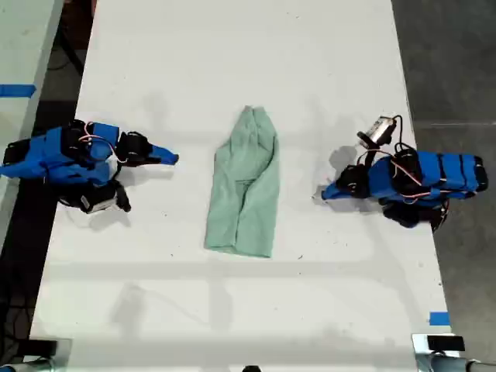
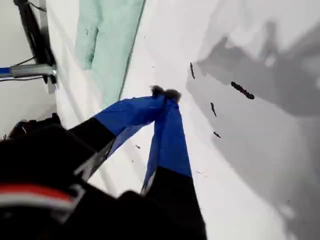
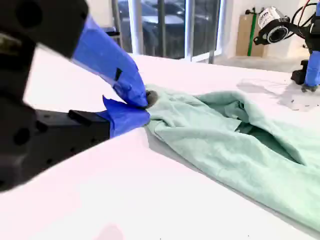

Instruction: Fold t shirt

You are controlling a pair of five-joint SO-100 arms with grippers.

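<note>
The pale mint-green t shirt [image 1: 246,182] lies in the middle of the white table [image 1: 232,62], bunched into a narrow, wrinkled strip running front to back. At the exterior view's right, my first gripper [image 1: 321,195] rests shut and empty near the table, a short gap from the shirt's edge; its wrist view shows the closed tips [image 2: 165,94] with the shirt [image 2: 107,45] beyond. At the exterior view's left, my second gripper [image 1: 175,159] is also shut on nothing, pointing at the shirt; its tips [image 3: 146,100] sit just before the cloth [image 3: 235,145].
Blue tape [image 1: 439,318] marks the table's edge at the exterior view's lower right. Another pale table with blue tape [image 1: 17,91] stands at the exterior view's left, across a dark gap. Small dark marks [image 2: 242,90] dot the tabletop near my first gripper.
</note>
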